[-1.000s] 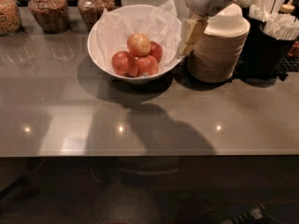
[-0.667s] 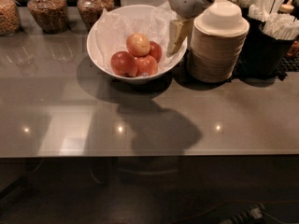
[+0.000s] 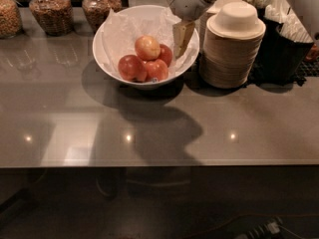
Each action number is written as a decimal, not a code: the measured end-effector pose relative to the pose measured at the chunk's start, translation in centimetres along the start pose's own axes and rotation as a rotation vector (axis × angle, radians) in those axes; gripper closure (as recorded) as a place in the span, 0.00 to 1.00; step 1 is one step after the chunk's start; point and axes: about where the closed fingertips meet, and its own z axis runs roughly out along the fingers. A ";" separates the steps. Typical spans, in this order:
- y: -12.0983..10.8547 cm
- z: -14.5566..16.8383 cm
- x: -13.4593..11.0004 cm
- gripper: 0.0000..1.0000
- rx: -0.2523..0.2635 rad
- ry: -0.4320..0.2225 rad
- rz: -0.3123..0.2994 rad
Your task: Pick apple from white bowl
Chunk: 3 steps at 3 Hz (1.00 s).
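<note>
The pale yellowish-pink apple (image 3: 147, 47) sits on top of several deeper red apples (image 3: 132, 67) in the white bowl (image 3: 112, 64), which is lined with crinkled white paper. My gripper (image 3: 182, 38) hangs over the bowl's right side, just right of the apples and a little above them, not touching them. It holds nothing that shows.
A tall stack of beige disposable bowls (image 3: 233, 46) stands right of the white bowl. A black holder with wrapped cutlery (image 3: 284, 44) is at the far right. Glass jars of nuts and grains (image 3: 47, 9) line the back left. The counter's front edge runs below.
My gripper has moved left, from beside the stack of beige bowls to over the right side of the white bowl. The apples have not moved.
</note>
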 end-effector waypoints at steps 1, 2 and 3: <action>0.0 0.3 -0.1 0.00 0.000 0.008 -0.024; -0.3 1.1 0.3 0.00 -0.007 0.033 -0.101; -0.7 2.3 0.8 0.00 -0.041 0.068 -0.209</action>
